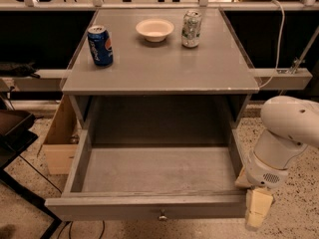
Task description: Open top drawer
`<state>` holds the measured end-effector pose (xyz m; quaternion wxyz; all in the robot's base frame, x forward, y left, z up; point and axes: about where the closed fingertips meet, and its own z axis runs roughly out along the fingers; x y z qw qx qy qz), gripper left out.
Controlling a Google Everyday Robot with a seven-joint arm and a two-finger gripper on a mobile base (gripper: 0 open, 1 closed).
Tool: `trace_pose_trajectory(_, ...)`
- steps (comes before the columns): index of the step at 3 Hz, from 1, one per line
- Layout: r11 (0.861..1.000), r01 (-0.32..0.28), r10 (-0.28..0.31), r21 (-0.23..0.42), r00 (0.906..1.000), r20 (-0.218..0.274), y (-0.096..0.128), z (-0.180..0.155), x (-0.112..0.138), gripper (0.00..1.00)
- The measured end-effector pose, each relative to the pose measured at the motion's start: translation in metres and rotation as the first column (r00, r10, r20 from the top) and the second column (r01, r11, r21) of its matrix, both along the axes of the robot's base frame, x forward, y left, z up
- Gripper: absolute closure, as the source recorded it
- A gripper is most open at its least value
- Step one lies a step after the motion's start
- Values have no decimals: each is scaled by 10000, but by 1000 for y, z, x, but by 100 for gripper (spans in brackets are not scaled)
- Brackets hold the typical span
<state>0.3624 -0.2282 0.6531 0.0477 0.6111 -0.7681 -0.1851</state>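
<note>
The top drawer [124,207] is a wide grey drawer under the grey cabinet top [159,63]. It stands pulled far out toward me. Its deep grey box shows no contents. A small round metal knob [162,215] sits at the centre of its flat front. My gripper [257,207] hangs from the white arm [286,128] at the lower right, right beside the drawer's front right corner. It is away from the knob.
On the cabinet top stand a blue soda can [100,45], a white bowl [155,29] and a silver-green can [191,29]. A wooden box [60,143] sits on the floor at the left. A dark stand [15,133] is at the far left.
</note>
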Motion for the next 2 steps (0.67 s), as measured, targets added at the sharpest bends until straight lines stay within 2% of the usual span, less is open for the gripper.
trace_pose_trajectory(1, 10000, -13, 12, 19, 9996, 291, 1, 23, 7, 0)
trace_pose_trajectory(2, 9991, -419, 425, -75, 9922, 1173, 9, 80, 5, 0)
